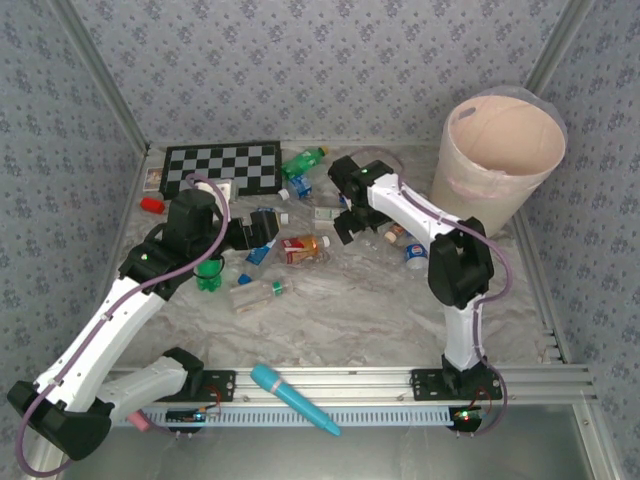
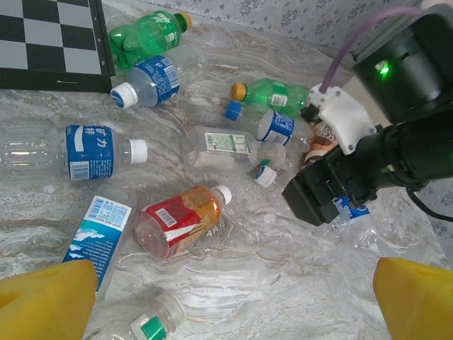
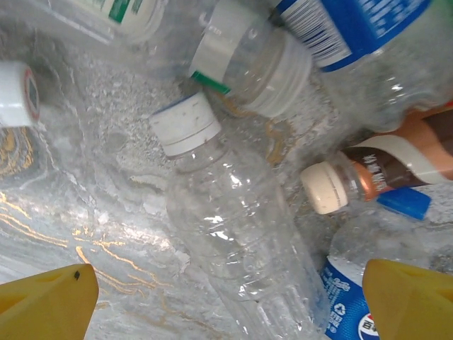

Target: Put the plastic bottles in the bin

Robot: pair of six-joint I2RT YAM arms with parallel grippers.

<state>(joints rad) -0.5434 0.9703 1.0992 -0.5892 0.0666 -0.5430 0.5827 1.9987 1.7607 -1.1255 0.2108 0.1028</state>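
Marble-veined bench [image 1: 340, 310], read from left to right. At the far left we see a small red block [image 1: 152, 204] beside a checkerboard [image 1: 222, 168]. Next comes the left hand [image 1: 255, 233], held above the bench with its yellow fingers [image 2: 46, 297] spread wide apart and nothing between them.

The plastic bottles [image 1: 268, 290] lie scattered on their sides across the middle of the bench, the rightmost close to the bin. In the left wrist view we pick out several:
- a green bottle with an orange cap [image 2: 145, 34] just beside the checkerboard's edge
- a clear bottle with a blue label [image 2: 78, 150]
- a red-labelled bottle [image 2: 180, 219]

The right hand [image 1: 347, 228] hangs low over the right part of the cluster. Its fingers [image 3: 46, 304] stand wide apart on either side of a clear white-capped bottle [image 3: 233, 241], and neither finger touches it. A brown-labelled bottle [image 3: 368, 177] lies just beside that one.

At the far right corner stands the bin [image 1: 470, 195], upright, tall and pale, lined with a thin clear bag. A teal microphone [image 1: 295, 398] rests on the rail at the near edge.
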